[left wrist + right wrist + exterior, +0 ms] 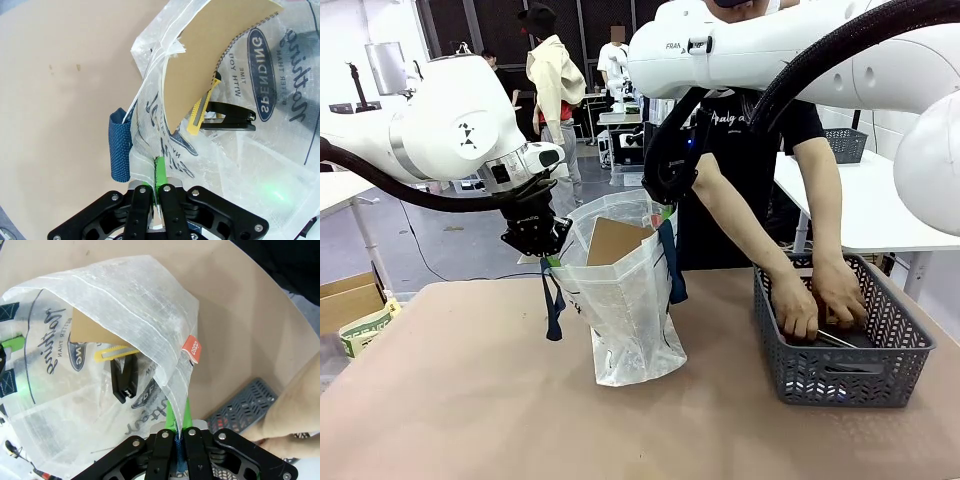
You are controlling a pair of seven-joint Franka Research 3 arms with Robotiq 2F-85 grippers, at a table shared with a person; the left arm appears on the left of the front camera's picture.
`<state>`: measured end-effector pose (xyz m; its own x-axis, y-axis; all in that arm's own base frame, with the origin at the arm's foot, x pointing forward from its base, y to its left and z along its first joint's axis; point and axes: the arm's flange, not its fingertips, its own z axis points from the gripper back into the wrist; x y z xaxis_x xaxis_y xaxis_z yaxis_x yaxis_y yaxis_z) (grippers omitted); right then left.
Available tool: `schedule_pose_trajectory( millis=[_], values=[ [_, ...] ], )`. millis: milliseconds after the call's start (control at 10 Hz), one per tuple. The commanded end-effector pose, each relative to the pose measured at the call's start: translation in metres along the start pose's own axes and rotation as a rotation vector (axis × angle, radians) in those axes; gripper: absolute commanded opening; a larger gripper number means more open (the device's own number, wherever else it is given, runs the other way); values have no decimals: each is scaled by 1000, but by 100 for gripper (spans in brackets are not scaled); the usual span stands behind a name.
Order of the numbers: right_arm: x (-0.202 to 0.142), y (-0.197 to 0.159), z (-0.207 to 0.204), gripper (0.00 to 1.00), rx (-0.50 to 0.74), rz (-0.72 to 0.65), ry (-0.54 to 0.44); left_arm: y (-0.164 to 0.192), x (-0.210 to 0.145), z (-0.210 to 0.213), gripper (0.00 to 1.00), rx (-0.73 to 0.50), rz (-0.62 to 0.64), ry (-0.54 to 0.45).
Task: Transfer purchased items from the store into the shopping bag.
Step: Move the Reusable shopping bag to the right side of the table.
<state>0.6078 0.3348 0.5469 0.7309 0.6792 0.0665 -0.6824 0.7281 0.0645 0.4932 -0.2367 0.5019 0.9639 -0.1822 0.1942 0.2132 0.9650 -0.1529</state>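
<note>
Contact is made at two points on the rim of a translucent white plastic shopping bag (632, 310) with dark printed lettering, which is stood upright near the middle of the tan table (460, 400). The left gripper (548, 250) is closed on the rim at the side toward the robot's left; in the left wrist view its green pads are seen pressed together with the thin plastic pinched between them. One navy blue strap handle (553, 305) hangs loose just below this grip. The right gripper (665, 207) is clamped in the same way on the opposite rim, beside a small red sewn tag (190, 349), and the second navy strap (671, 268) hangs down that side. The mouth of the bag is thus spread open between the two grippers.

Inside the bag a flat brown cardboard piece (616, 240) is propped up, with its upper edge above the rim. Lower down, a yellow utility knife (202, 113) is seen lying against a black clip-like object (231, 116).

A dark grey lattice-sided plastic basket (840, 378) is placed on the table to the robot's right, well apart from the bag. Both hands of the person (796, 305) at the far side are reached down into it; what is grasped there cannot be made out.
</note>
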Motion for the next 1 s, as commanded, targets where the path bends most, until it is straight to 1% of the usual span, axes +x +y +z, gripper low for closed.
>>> schedule_pose_trajectory(
  millis=[0, 900],
  values=[
    [0, 1, 1, 0, -1, 1, -2, 0, 0, 1, 0, -2, -5, 0],
    [0, 1, 1, 0, -1, 1, -2, 0, 0, 1, 0, -2, -5, 0]
  ],
)
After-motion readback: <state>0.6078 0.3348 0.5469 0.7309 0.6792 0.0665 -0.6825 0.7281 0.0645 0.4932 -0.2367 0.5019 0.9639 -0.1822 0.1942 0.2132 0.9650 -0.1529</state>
